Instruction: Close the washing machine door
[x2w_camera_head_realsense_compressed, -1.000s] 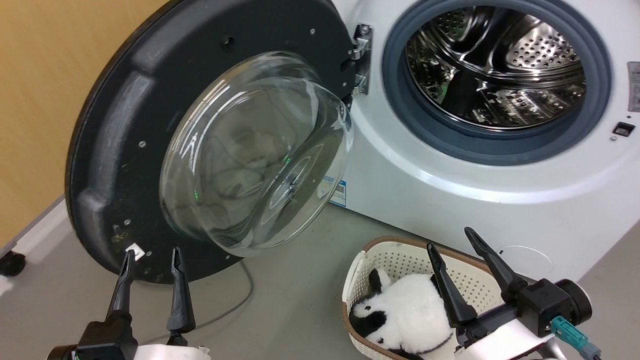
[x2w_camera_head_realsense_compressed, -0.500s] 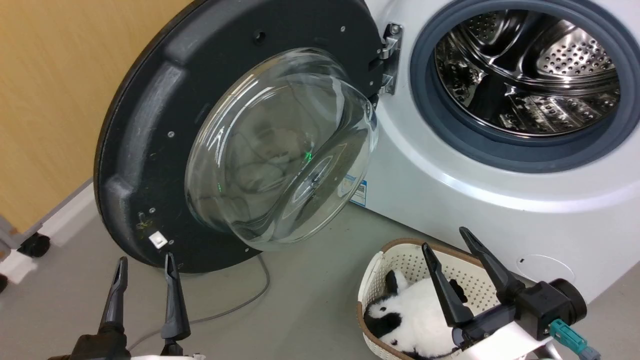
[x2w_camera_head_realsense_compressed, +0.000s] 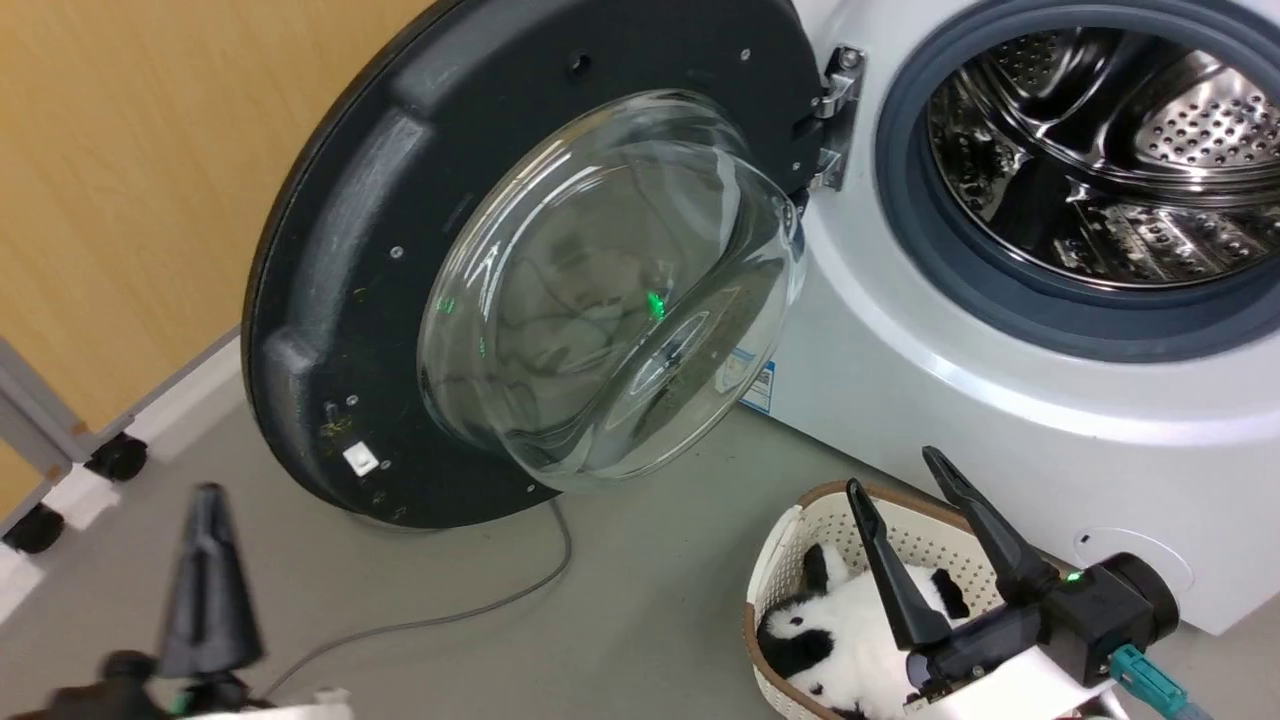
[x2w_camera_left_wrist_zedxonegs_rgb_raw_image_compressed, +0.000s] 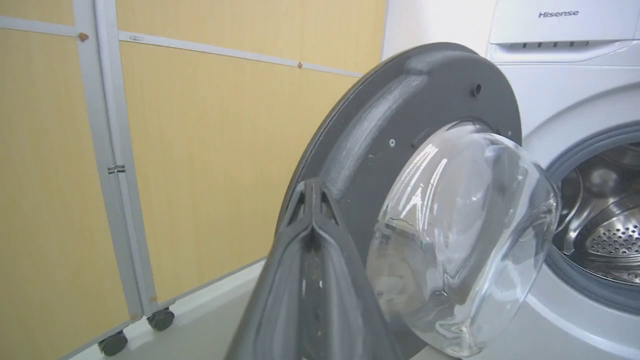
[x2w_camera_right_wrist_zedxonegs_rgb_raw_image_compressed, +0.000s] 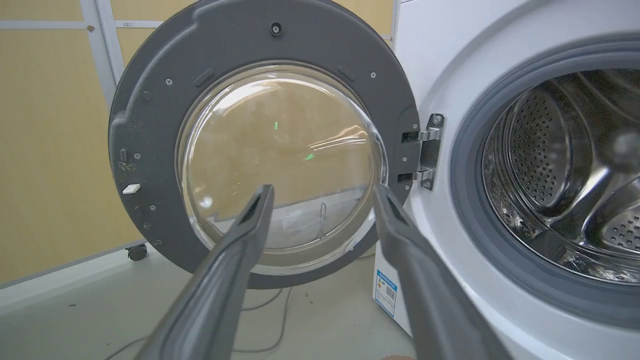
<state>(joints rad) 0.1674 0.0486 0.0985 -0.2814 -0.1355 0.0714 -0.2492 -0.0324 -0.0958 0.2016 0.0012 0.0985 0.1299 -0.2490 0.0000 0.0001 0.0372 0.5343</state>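
A grey floor (x2w_camera_head_realsense_compressed: 620, 620) ran up to a yellow wood-grain partition (x2w_camera_head_realsense_compressed: 130, 170) on castors, and a thin grey cable (x2w_camera_head_realsense_compressed: 470, 610) trailed across it. The left gripper (x2w_camera_head_realsense_compressed: 208, 570) was smeared by motion blur in the head view, reading as a single dark wedge; in its own wrist view its two fingers met at their tips, pressed together with nothing between them. Just beyond those tips stood the rim of the washing machine door (x2w_camera_left_wrist_zedxonegs_rgb_raw_image_compressed: 400, 135), apart from the gripper as far as the blur let one tell. The door hung wide open, swung off to the left of the right gripper (x2w_camera_head_realsense_compressed: 905, 490), its black frame carrying a bulging clear glass bowl (x2w_camera_head_realsense_compressed: 610, 290) and a small white tab (x2w_camera_head_realsense_compressed: 360, 459) near its lower edge. A metal hinge (x2w_camera_right_wrist_zedxonegs_rgb_raw_image_compressed: 427, 150) tied it to the washing machine (x2w_camera_head_realsense_compressed: 1000, 400), whose steel drum (x2w_camera_head_realsense_compressed: 1110, 150) and grey gasket (x2w_camera_head_realsense_compressed: 1010, 290) were cut off at the right edge. The right gripper's fingers were spread, holding nothing, above a cream basket (x2w_camera_head_realsense_compressed: 800, 540) with a black-and-white plush toy (x2w_camera_head_realsense_compressed: 830, 640) partly hidden behind them. A blue sticker (x2w_camera_right_wrist_zedxonegs_rgb_raw_image_compressed: 385, 292) sat below and between its fingers.
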